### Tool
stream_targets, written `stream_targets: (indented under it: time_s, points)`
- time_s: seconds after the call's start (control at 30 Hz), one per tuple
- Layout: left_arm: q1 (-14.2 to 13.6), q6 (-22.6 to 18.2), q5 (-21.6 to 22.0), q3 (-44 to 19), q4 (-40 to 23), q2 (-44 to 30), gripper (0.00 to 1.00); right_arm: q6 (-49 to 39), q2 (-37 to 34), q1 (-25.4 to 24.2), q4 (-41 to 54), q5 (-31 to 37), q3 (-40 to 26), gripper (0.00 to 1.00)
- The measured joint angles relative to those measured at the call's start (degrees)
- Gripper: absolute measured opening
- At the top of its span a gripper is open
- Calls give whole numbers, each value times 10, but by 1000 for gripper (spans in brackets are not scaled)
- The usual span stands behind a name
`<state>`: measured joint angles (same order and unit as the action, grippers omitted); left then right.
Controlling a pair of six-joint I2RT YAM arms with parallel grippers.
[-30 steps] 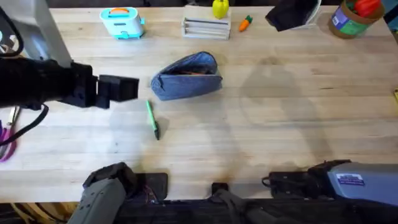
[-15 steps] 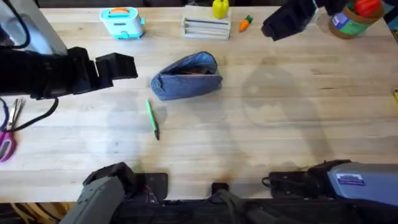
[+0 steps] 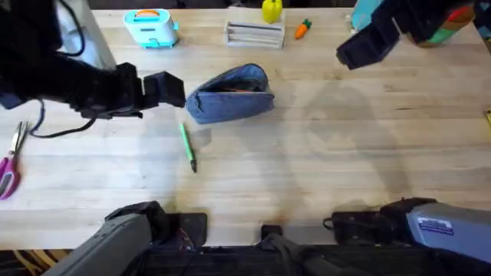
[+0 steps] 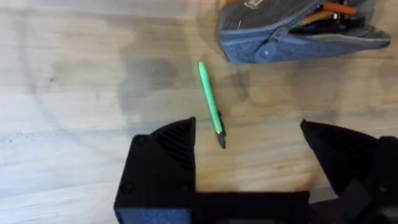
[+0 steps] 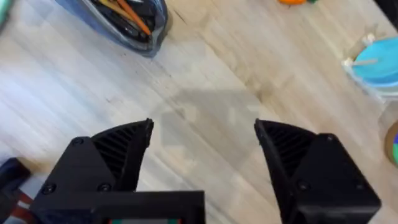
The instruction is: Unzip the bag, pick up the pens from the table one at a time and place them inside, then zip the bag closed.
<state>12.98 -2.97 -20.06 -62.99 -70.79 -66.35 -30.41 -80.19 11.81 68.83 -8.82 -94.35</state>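
Observation:
The grey-blue bag (image 3: 230, 93) lies unzipped on the table (image 3: 322, 161), with orange and dark pens showing inside it (image 5: 118, 17). A green pen (image 3: 188, 147) with a dark tip lies on the wood just in front of the bag's left end. My left gripper (image 3: 173, 89) hovers beside that end. In the left wrist view it (image 4: 249, 149) stands open above the green pen (image 4: 210, 104) and near the bag (image 4: 298, 34), holding nothing. My right gripper (image 3: 367, 46) hangs open and empty over the far right of the table, its fingers (image 5: 118, 155) wide apart above bare wood.
Along the far edge stand a teal toy toaster (image 3: 151, 27), a white rack (image 3: 254, 33), a yellow object (image 3: 271, 11), a toy carrot (image 3: 303, 28) and a green container (image 3: 430, 27). Pink-handled scissors (image 3: 9, 165) lie at the left edge.
My left gripper has moved right, close to the bag's left end. The right gripper has drifted right and slightly nearer. Bag and green pen have not moved.

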Motion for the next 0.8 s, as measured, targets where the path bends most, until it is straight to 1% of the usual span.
stream_targets:
  time_s: [0.13, 0.23, 0.3, 0.4, 0.47, 0.57, 0.7, 0.8]
  points:
    - [-76, 44, 56, 22, 45, 2, 997, 4, 24, -9, -30, 0, 66, 998]
    - [-139, 94, 105, 57, 74, 1, 996, 14, 28, -9, -55, 0, 110, 998]
    - [-175, 129, 134, 82, 85, 1, 995, 22, 28, -9, -66, 0, 132, 998]
    - [-214, 175, 165, 121, 103, 2, 996, 36, 28, -9, -89, -3, 151, 998]
    - [-229, 203, 176, 149, 114, 2, 996, 43, 28, -9, -105, -14, 155, 998]
    - [-241, 235, 188, 189, 138, 2, 995, 52, 28, -9, -119, -26, 157, 997]
    - [-244, 256, 209, 222, 176, 1, 996, 61, 28, -9, -131, -32, 157, 997]
    - [-244, 263, 220, 228, 195, 1, 995, 66, 28, -9, -131, -33, 157, 998]
